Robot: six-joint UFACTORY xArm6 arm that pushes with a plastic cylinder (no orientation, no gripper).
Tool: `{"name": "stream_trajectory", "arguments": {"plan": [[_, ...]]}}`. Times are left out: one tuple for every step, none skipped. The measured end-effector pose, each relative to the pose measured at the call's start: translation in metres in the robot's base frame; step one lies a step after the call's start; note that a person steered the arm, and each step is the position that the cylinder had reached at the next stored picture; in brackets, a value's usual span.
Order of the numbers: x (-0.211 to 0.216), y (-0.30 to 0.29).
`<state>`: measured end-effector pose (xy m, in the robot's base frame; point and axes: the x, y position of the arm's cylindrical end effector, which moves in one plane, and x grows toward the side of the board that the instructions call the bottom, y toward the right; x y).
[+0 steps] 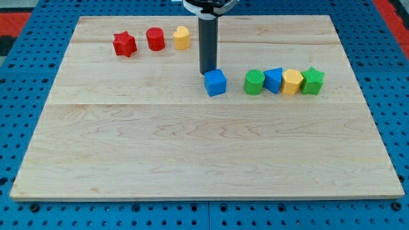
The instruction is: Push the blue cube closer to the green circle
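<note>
The blue cube sits near the middle of the wooden board. The green circle stands a short gap to the cube's right. My tip is at the cube's upper left corner, touching or nearly touching it. The dark rod rises from there to the view's top.
Right of the green circle, in a touching row, are a blue triangular block, a yellow block and a green star. At the upper left are a red star, a red cylinder and a yellow block.
</note>
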<state>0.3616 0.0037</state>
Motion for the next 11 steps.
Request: {"name": "stream_trajectory", "arguments": {"plan": [[0.001,-0.037],[0.01,-0.062],[0.022,-0.053],[0.023,-0.034],[0.023,-0.019],[0.023,-0.011],[0.034,-0.016],[0.042,-0.017],[0.042,-0.008],[0.042,0.01],[0.042,0.014]]}}
